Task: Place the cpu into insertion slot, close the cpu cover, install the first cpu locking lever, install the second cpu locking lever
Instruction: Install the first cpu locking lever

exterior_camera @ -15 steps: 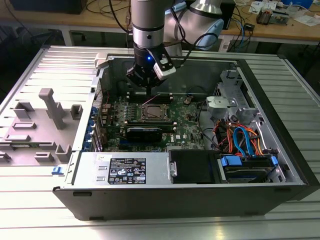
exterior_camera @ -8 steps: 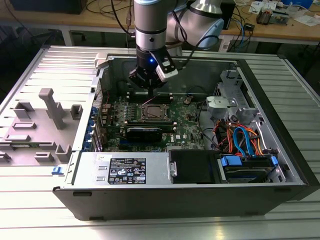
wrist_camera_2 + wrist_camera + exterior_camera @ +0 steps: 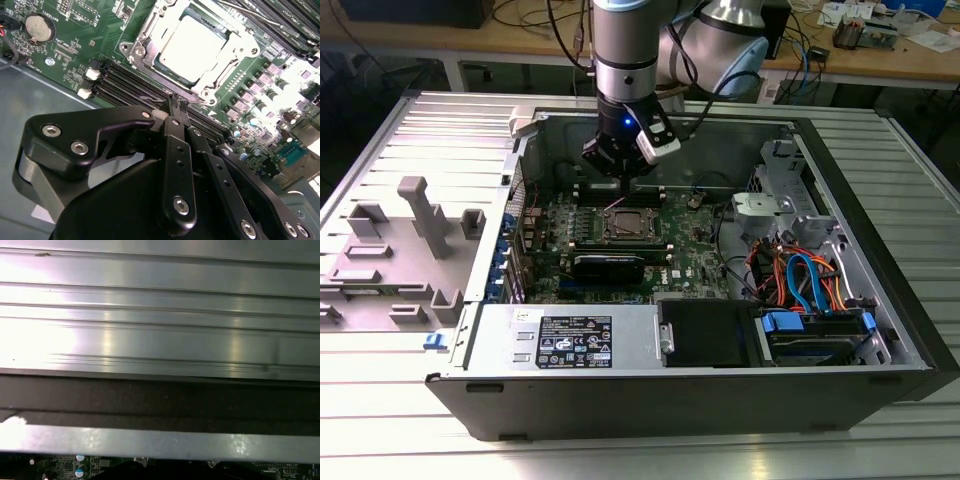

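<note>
in the exterior view, at the frame's far left, a grey plastic shroud [image 3: 415,235] lies on the ribbed metal table [image 3: 380,140] beside the open computer case [image 3: 650,400]; moving right to the upper middle of the frame, the gripper [image 3: 623,172] hangs over the green motherboard [image 3: 620,250], and the insertion slot [image 3: 626,224] sits just below it in the picture, near but apart; further right come the orange and blue cables [image 3: 800,275] and the drive cage [image 3: 820,335].

in the second wrist view, from the left: a coin cell [image 3: 40,27] at the upper left, then the black memory slots [image 3: 125,82] running diagonally, then the gripper's fingertips [image 3: 176,106] at the frame's centre, drawn together with nothing visibly between them; above and slightly right of the tips lies the cpu [image 3: 192,42], seated in the slot with the cpu cover [image 3: 150,30] framing it, seemingly down over it.

the relation that matters: the socket lies straight ahead of the closed tips, toward the upper right of this frame, across the row of memory slots; a thin lever wire [image 3: 265,17] runs along the socket's far side at the upper right, and whether it is latched i cannot tell.

the first wrist view shows the ribbed table and the case's dark rim [image 3: 160,397].
</note>
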`<state>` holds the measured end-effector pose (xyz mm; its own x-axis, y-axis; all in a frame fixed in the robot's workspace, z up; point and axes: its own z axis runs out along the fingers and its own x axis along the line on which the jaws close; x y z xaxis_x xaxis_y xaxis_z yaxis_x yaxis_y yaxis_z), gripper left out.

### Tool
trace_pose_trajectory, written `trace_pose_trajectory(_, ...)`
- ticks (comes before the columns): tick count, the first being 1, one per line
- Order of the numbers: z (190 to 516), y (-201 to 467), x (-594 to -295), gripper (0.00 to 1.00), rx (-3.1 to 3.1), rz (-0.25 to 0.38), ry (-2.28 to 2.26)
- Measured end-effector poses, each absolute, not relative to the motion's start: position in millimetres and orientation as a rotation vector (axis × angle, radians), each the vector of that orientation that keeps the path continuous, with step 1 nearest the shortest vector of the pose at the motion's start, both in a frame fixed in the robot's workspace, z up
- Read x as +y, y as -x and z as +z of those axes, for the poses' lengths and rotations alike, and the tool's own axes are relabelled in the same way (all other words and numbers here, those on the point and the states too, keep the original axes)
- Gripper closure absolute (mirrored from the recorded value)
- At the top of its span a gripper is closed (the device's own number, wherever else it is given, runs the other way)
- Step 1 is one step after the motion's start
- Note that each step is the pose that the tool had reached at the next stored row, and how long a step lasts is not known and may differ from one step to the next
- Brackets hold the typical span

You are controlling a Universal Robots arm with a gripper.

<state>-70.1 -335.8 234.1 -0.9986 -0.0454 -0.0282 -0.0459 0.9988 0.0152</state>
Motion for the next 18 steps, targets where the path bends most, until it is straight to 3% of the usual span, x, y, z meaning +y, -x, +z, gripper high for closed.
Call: trace_pose_trajectory(18,222,52,-333,0.89,3.113,0.024,0.071)
